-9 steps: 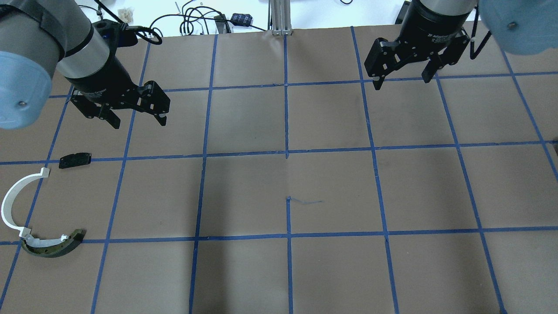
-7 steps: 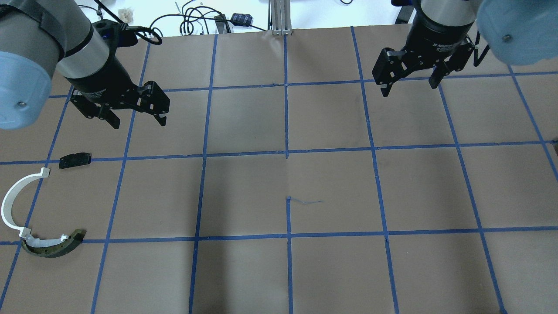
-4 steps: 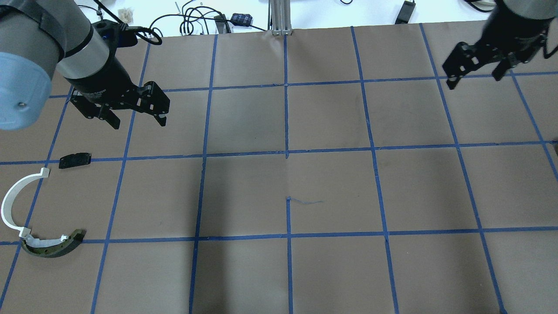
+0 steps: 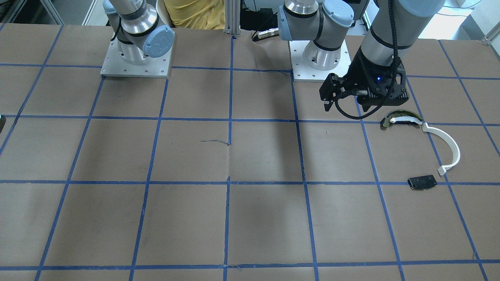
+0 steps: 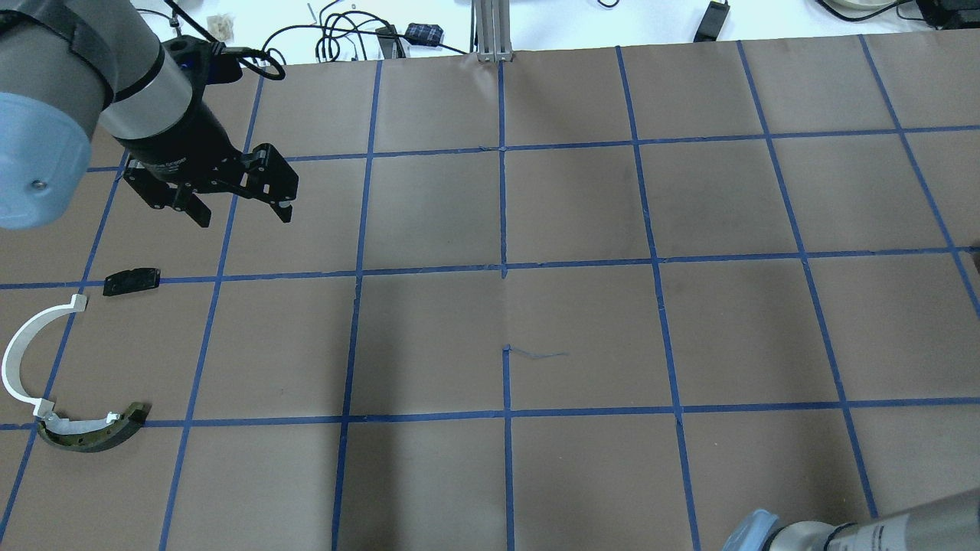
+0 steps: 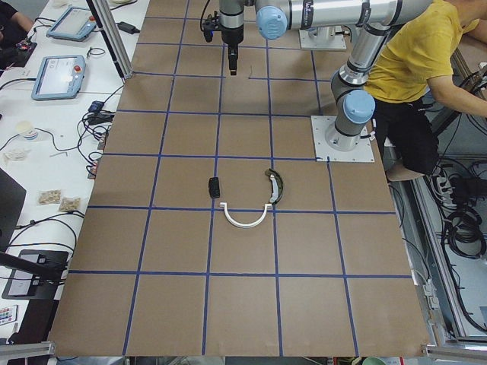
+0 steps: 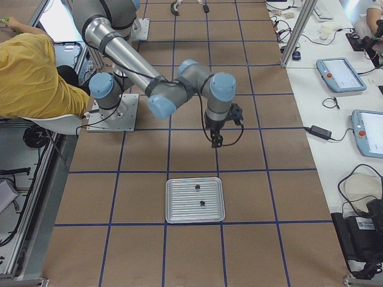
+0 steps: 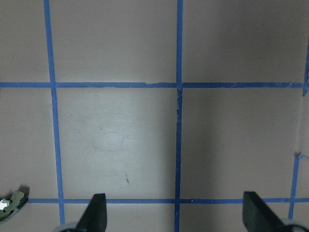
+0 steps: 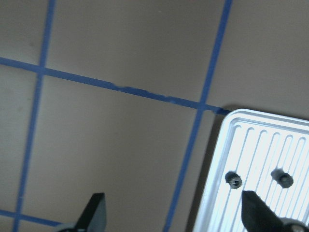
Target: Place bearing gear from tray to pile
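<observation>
A silver ribbed tray (image 7: 179,209) lies on the table and also shows in the right wrist view (image 9: 256,145). Two small dark gears (image 9: 234,179) (image 9: 282,178) lie in it. My right gripper (image 9: 174,217) is open and empty. It hovers over the table just beside the tray (image 7: 215,142). The pile lies far off on my left: a white curved strip (image 5: 19,344), an olive-and-black curved piece (image 5: 96,434) and a small black plate (image 5: 132,281). My left gripper (image 5: 245,214) is open and empty, above the table beyond the black plate.
Brown paper with a blue tape grid (image 5: 505,268) covers the table. Cables and small devices (image 5: 344,34) lie past its far edge. A person in yellow (image 7: 36,78) sits behind the robot bases. Tablets (image 7: 341,72) lie on a side bench.
My right arm has swung to the right and left the overhead view; only its elbow shows at the bottom right now. My left arm and the pile have not moved.
</observation>
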### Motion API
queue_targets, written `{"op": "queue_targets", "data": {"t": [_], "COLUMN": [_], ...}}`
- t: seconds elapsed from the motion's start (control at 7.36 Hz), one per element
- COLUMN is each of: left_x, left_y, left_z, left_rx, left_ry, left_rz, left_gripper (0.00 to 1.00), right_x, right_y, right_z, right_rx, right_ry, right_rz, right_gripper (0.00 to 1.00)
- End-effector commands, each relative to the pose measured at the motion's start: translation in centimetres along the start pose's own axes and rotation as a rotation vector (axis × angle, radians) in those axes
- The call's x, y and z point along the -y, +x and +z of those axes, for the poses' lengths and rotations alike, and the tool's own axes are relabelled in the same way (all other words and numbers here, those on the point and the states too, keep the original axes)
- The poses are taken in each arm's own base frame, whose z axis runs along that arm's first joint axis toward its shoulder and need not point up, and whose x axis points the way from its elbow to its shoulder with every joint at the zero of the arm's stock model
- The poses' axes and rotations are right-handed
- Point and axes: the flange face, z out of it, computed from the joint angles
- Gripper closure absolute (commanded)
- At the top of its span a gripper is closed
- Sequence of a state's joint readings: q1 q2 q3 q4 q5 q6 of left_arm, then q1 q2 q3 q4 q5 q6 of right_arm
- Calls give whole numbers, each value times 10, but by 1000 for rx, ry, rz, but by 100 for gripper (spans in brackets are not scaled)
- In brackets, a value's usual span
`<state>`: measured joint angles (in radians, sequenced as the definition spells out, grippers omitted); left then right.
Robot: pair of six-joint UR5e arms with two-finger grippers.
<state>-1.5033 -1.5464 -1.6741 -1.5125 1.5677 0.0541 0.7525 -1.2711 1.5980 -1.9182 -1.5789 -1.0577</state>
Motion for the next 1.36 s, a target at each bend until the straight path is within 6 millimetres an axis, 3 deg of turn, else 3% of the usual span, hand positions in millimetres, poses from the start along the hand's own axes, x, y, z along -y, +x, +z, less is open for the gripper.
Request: {"op": "queue_targets", "data": {"t": [0.0,0.14,0.68,0.95,1.22], "left_x": [-1,-1,-2,-2,-2], "left_y": [1,1,1,1,1], "left_z": [1,1,2,3,2], "left_rx": [1,1,3,3,3], "left_ry": [-4,-4,-7,-7,-7], "left_rz": [1,4,10,10,12], "left_gripper": [0,0,0,0,0], "right_x": [-66,-79,-73,-71,-71], "right_y": [96,112,135,137,137], "right_z": [69,101,164,167,168], "right_rx": [-53,-10,-18,-14,-10], "right_ry": [20,4,-11,3,4], "right_rz": [58,101,232,242,242], "right_gripper": [0,0,2,16,15]}}
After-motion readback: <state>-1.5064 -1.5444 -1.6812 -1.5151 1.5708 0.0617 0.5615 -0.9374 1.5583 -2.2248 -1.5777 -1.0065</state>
